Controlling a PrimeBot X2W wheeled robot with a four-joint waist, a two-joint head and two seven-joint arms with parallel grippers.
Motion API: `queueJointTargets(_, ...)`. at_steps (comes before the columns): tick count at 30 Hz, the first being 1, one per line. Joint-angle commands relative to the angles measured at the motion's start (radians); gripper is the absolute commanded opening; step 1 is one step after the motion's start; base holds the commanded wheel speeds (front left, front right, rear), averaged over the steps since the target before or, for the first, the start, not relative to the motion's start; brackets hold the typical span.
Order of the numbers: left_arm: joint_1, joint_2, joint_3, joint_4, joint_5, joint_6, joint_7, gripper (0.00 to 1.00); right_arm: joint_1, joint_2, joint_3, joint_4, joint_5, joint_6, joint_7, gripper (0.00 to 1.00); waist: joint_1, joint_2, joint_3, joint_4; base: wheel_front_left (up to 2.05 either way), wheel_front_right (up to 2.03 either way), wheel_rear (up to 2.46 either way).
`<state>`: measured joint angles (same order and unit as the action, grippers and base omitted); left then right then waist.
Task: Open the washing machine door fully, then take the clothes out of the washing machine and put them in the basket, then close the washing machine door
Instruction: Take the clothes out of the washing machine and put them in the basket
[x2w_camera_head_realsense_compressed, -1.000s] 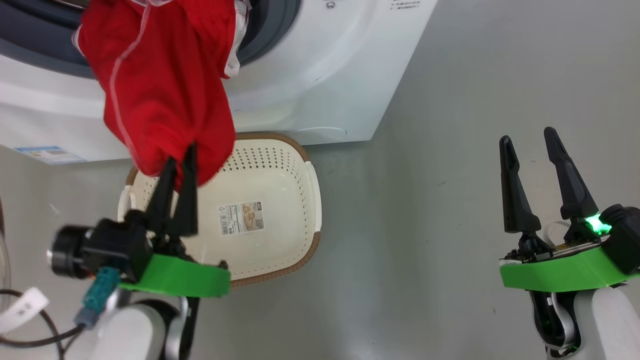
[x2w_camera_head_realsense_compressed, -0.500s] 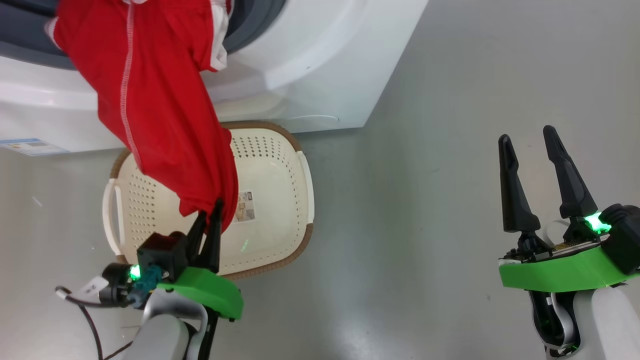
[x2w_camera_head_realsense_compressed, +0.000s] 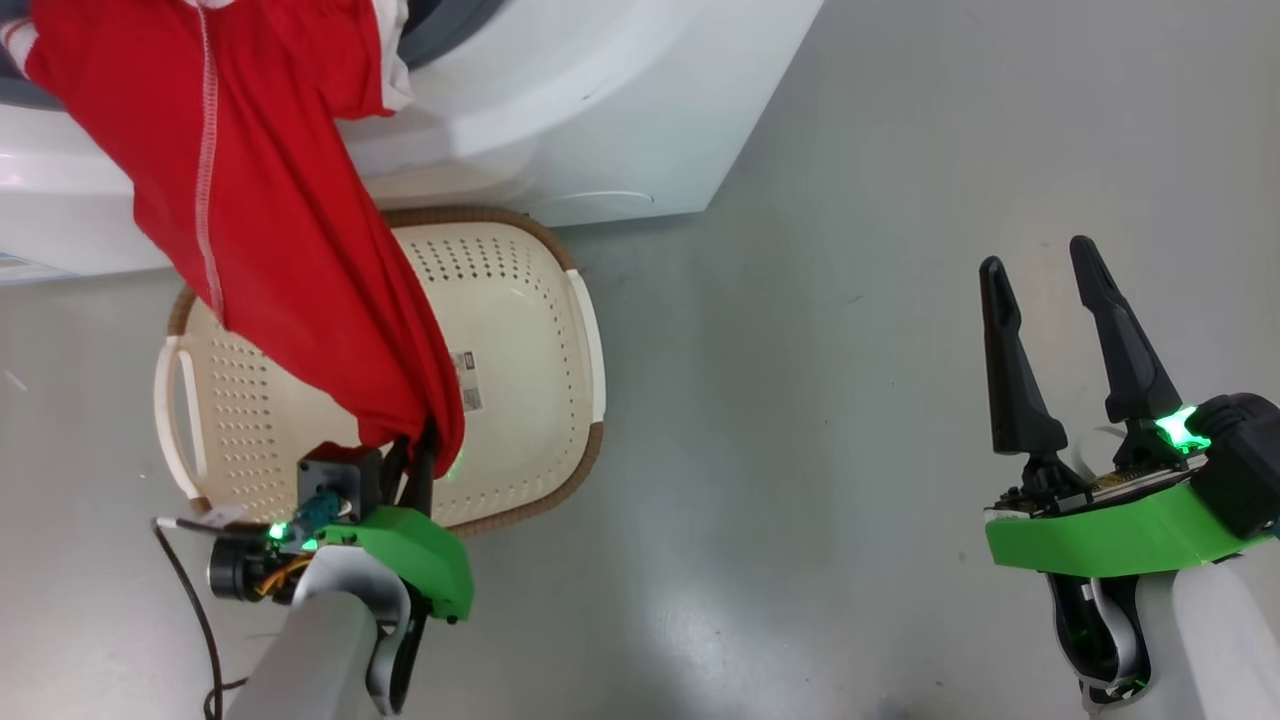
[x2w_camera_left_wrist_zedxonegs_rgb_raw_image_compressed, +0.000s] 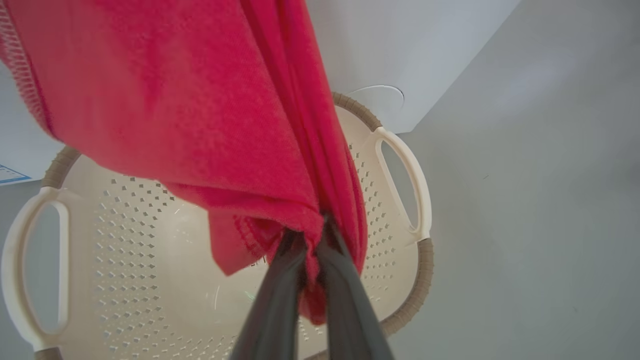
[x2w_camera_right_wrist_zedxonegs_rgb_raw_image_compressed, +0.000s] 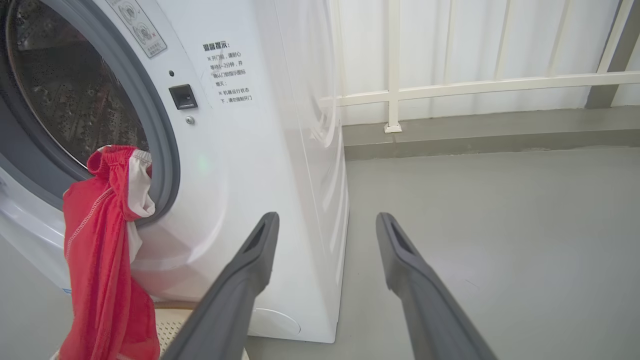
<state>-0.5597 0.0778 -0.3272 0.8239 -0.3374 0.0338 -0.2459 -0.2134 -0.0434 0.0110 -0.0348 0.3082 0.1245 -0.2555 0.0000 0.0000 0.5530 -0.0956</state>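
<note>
While the left tool (x2w_camera_head_realsense_compressed: 415, 447), over the basket (x2w_camera_head_realsense_compressed: 520, 300), clamps the clothes (x2w_camera_head_realsense_compressed: 270, 230), the right tool (x2w_camera_head_realsense_compressed: 1035, 256) hovers, jaws apart.

Field count, placed from the basket.

- Basket (x2w_camera_head_realsense_compressed: 588, 450): one.
- Handles (x2w_camera_head_realsense_compressed: 586, 340): two, one at each end of the basket.
- Sticker (x2w_camera_head_realsense_compressed: 466, 380): one, on the basket floor.
- Washer (x2w_camera_head_realsense_compressed: 600, 100): one, just behind the basket.
- Red garment (x2w_camera_head_realsense_compressed: 270, 230): one in sight, hanging over the basket.
- Grippers: two. Left gripper (x2w_camera_head_realsense_compressed: 415, 452) is at the basket's near rim. Right gripper (x2w_camera_head_realsense_compressed: 1035, 255) is well off to its right.
- Fingers (x2w_camera_head_realsense_compressed: 1010, 380): four, two per gripper.
</note>
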Motion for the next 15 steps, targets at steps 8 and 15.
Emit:
queueJointTargets(8,-0.068,-0.006,0.009,0.164,-0.008,-0.044,-0.015,0.0,-0.02,-0.007,0.03,-0.026,0.0,0.006,-0.006,1.0,0.0,0.0,0.049,-0.021,0.0,0.0,0.0)
queueJointTargets(15,-0.096,-0.007,0.008,0.228,0.008,-0.059,-0.016,0.0,-0.03,-0.007,0.036,-0.026,0.002,0.006,-0.006,1.0,0.0,0.0,0.09,-0.039,0.0,0.0,0.0)
